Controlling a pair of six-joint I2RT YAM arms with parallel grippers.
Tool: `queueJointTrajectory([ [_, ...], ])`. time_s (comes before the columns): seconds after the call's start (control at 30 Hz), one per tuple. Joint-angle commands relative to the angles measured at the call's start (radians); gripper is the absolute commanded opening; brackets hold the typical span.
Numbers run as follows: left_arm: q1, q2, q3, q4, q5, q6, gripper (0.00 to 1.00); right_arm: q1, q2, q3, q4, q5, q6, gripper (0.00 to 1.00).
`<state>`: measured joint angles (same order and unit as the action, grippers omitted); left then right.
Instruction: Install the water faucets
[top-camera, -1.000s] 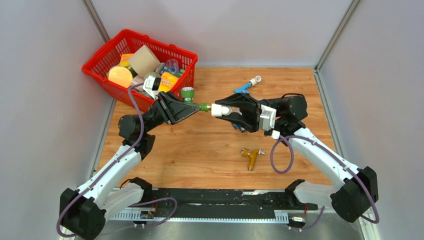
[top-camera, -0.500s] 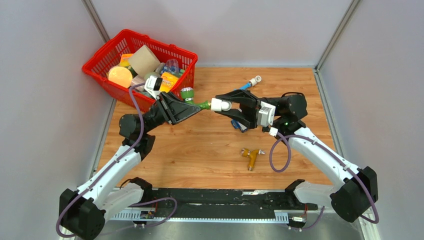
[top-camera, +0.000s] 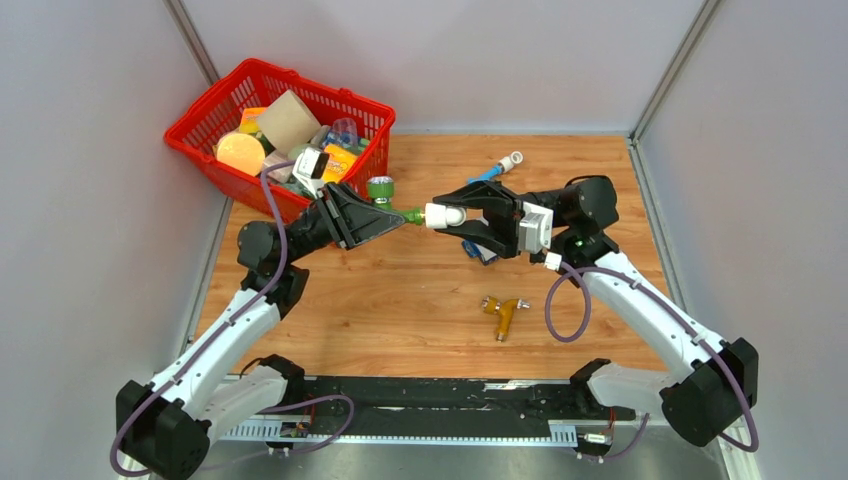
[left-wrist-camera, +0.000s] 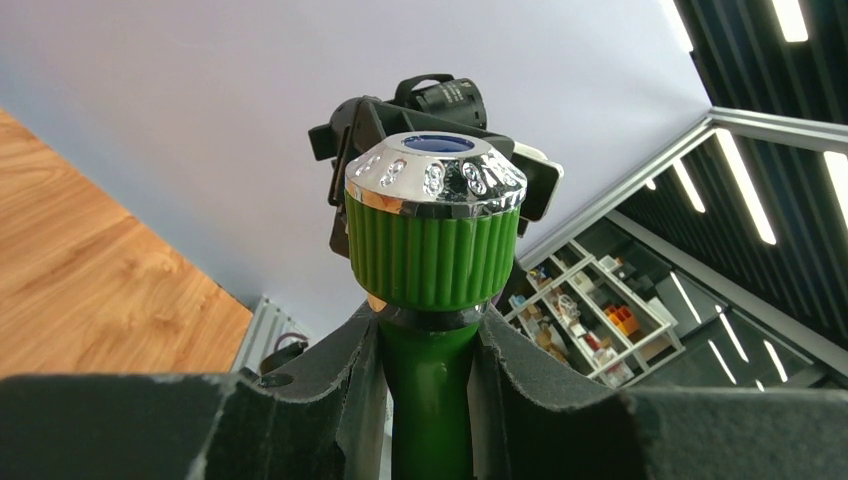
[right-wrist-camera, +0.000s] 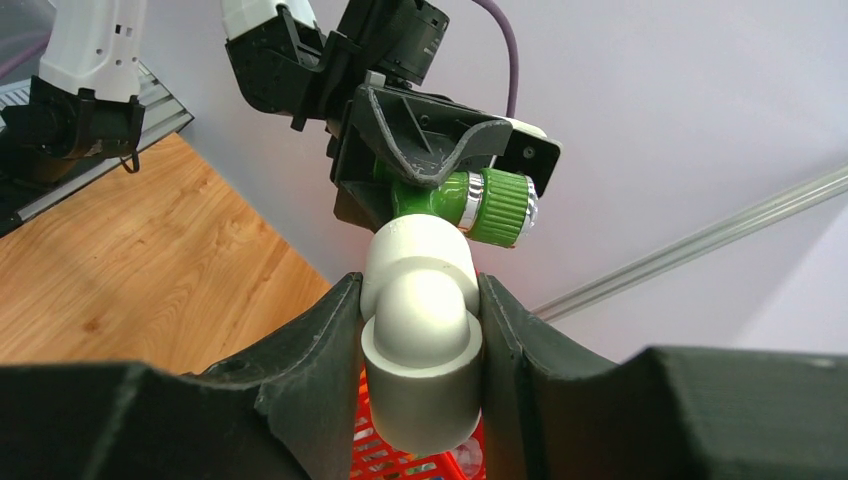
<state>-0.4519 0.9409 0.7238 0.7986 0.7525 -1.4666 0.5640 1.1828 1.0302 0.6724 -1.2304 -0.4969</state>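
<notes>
Here the left gripper (left-wrist-camera: 430, 380) is clamped on the stem of the green faucet (left-wrist-camera: 432, 250), just under its ribbed knob, which stands clear past the fingertips. Straight ahead of it, the right gripper (right-wrist-camera: 420, 345) pinches the white elbow fitting (right-wrist-camera: 420, 300), whose open end meets the faucet's inlet. The faucet looks like light, rigid plastic with a slick chrome cap, so I judge the stem the sound hold, leaving the knob free. Farther out on the table (top-camera: 400, 300), the orange-yellow faucet (top-camera: 502, 310) lies on the near side of the right gripper and the blue faucet (top-camera: 487, 177) just beyond it. The red basket (top-camera: 205, 110) sits behind the left gripper. Against a second ago, the right wrist has moved only slightly, still holding the elbow, and the left arm has barely shifted.
</notes>
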Motion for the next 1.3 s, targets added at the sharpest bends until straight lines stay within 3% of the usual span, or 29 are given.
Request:
queueJointTrajectory([
  [0.0,-0.018,-0.007,0.054,0.025,0.05,0.023,0.0,0.002,0.0,0.033,-0.062,-0.041,-0.025,0.0],
  [0.2,-0.019,-0.016,0.032,0.034,0.015,0.02,0.0,0.004,0.0,-0.018,0.111,0.011,0.084,0.0],
  [0.77,-0.021,0.019,0.039,0.074,0.03,0.034,0.0,0.014,0.018,-0.01,0.13,-0.012,0.19,0.0],
  [1.27,-0.036,-0.008,0.026,0.071,-0.019,0.066,0.0,0.028,0.017,-0.042,0.185,0.091,0.27,0.0],
])
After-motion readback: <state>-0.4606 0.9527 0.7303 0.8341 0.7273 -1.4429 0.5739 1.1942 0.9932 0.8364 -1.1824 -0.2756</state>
